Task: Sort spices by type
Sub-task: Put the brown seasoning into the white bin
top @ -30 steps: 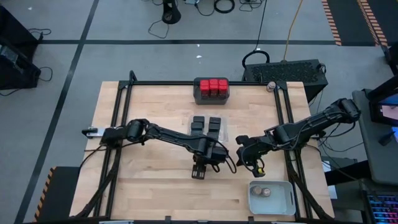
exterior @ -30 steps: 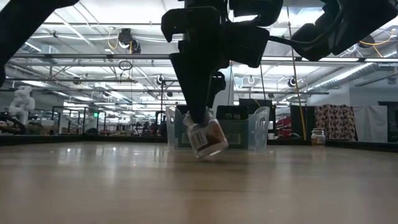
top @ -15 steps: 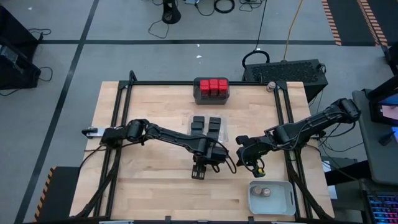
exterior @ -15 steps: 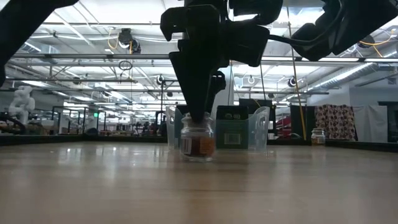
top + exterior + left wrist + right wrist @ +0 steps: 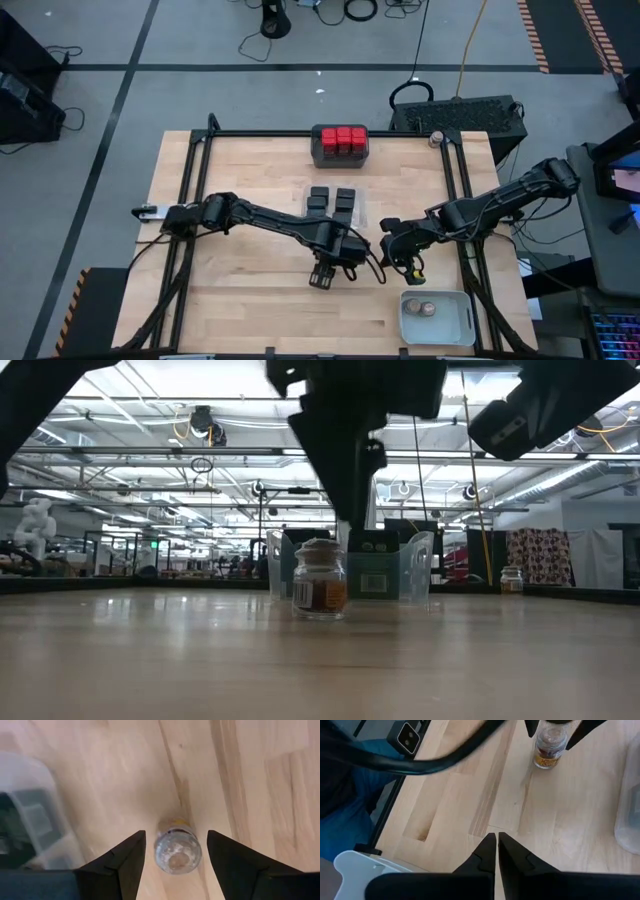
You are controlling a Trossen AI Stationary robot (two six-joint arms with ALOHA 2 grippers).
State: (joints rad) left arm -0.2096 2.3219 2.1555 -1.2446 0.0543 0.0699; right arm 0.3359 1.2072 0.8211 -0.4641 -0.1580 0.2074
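A round clear jar [image 5: 320, 580] with a greyish top and brownish contents stands upright on its base on the wooden table, near the middle; it also shows in the left wrist view [image 5: 177, 851] and the right wrist view [image 5: 549, 744]. My left gripper [image 5: 352, 525] hangs open just above it, pointing down, with its fingers [image 5: 131, 857] on either side of the lid and not touching it. My right gripper [image 5: 496, 845] is shut on nothing, to the right [image 5: 405, 262]. Red-topped spices [image 5: 342, 138] fill a dark tray, and black boxy ones [image 5: 332, 198] sit in a clear tray.
A pale grey tray [image 5: 462, 322] at the near right holds two jars [image 5: 421, 307]. Another jar [image 5: 436, 137] stands at the far right by the frame. The clear tray [image 5: 420, 565] stands right behind the jar. Bare wood lies at the near left.
My left gripper held the jar tilted and just off the table, then stood it upright on the wood. It has since let go and risen straight up, clear of the lid. The jar stays where it was set.
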